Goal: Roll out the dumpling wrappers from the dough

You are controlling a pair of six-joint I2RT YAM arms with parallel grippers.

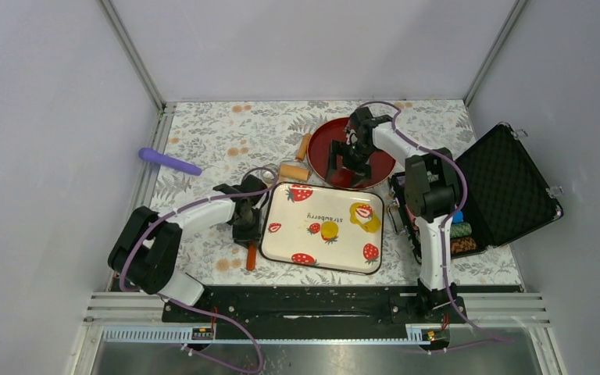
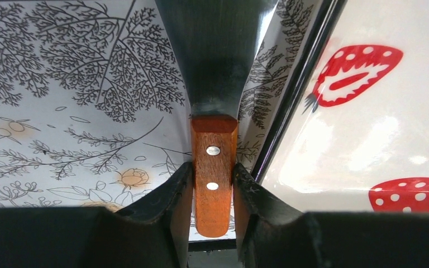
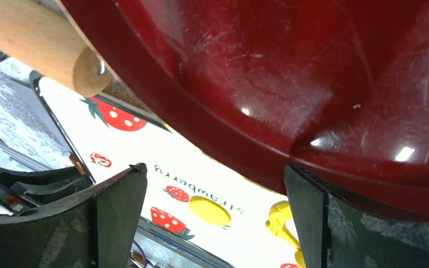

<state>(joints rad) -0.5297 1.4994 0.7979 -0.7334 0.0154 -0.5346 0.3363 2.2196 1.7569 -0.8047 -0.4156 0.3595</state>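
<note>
1. Floral counter (image 1: 226, 129), enclosed by white walls.
2. Beside the tray (image 1: 285, 234), the left tool (image 1: 248, 221) pinches a wooden-handled scraper (image 2: 213, 162).
3. On the tray lie a round yellow wrapper (image 1: 329, 230) and, to its right, irregular dough (image 1: 366, 218).
4. Over the red plate (image 1: 322, 148), the right tool (image 1: 351, 166) is spread wide.

One strawberry tray (image 1: 336, 251). One dark red plate (image 1: 320, 152). One round yellow wrapper (image 1: 329, 230). One yellow dough lump (image 1: 365, 219). One purple stick (image 1: 170, 162). One black case (image 1: 508, 180). One wooden-handled scraper (image 2: 214, 167). Two robot arms (image 1: 203, 209).
</note>
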